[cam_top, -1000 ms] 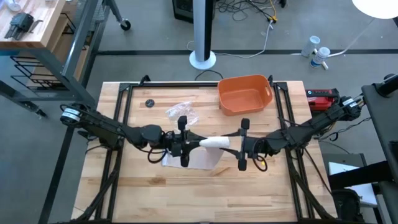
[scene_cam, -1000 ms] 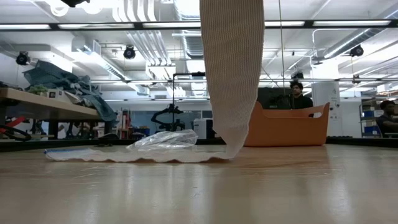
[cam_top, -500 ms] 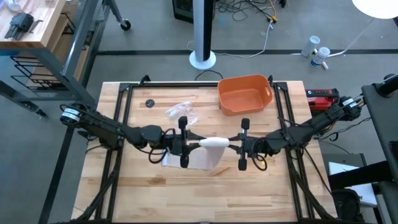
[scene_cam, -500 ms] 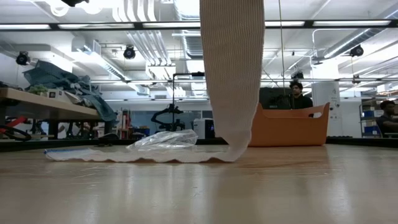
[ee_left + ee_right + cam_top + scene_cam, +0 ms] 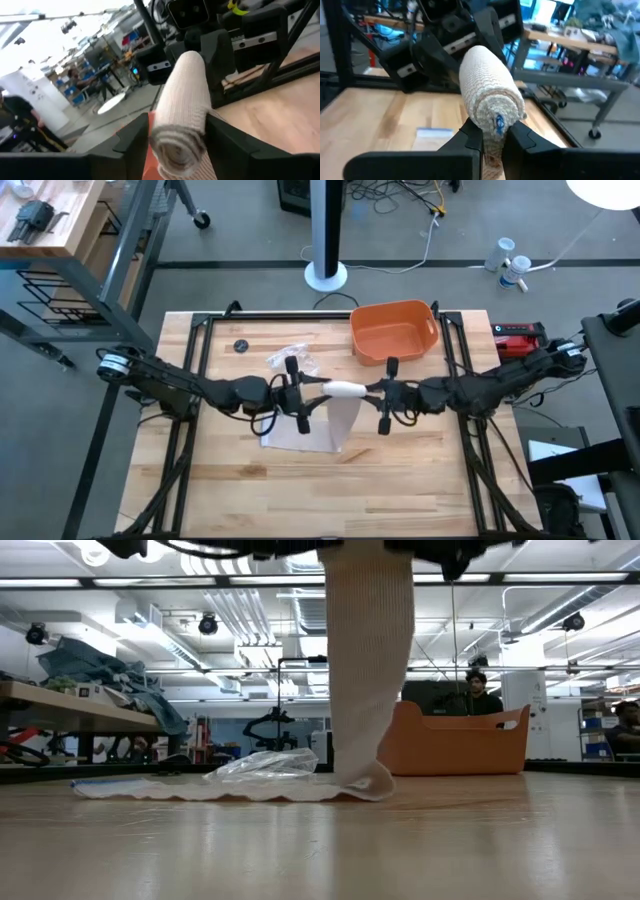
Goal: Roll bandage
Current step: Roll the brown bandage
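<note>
Bandage (image 5: 344,389) roll held aloft over tabletop centre, long axis horizontal, spanning between both grippers. Loose tail hung down from roll to tabletop (image 5: 250,480), end folded flat beside clear plastic wrapper (image 5: 262,765). Right gripper (image 5: 491,141) pinched on one roll end, fingers pressed together at core. Left gripper (image 5: 177,142) at opposite end, fingers spread either side of roll, apparently not clamping. Both arms equally near; next turn judged to depend on rotation about this shared axis.

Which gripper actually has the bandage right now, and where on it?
The right gripper is shut on the bandage, pinching one end face of the roll. The left gripper has its fingers apart on either side of the roll's other end, not clamping it.
</note>
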Robot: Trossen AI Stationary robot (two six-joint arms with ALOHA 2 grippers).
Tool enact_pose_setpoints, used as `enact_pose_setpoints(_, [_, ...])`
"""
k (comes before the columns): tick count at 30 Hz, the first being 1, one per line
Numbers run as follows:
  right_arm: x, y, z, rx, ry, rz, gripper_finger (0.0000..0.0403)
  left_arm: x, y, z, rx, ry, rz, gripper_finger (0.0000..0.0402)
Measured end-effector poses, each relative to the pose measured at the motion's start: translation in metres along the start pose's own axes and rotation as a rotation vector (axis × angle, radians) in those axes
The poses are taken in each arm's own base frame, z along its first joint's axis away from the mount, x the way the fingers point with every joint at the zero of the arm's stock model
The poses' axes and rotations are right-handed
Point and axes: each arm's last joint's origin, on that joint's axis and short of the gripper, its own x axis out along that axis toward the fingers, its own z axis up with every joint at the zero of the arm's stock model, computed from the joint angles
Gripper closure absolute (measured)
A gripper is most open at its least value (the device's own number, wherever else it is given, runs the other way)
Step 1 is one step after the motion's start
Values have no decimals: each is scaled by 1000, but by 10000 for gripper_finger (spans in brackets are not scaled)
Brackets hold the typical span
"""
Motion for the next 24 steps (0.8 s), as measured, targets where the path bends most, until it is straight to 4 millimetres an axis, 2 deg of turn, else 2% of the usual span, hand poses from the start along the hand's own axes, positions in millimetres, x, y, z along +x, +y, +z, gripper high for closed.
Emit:
enact_pose_setpoints(2, [-2,-8,-7,6,18,-24,375,2,3,-4,-5,25,5,227])
enact_pose_setpoints(10, [-3,-40,-16,146,13,-4,375,8,19,-14,-23,27,21,248])
enact_pose_setpoints(18, [-3,-41,-17,158,16,-3,375,7,24,-8,-19,3,29,261])
enact_pose_setpoints(24, [-2,-37,-15,129,-8,26,375,0,32,2,-110,-31,44,265])
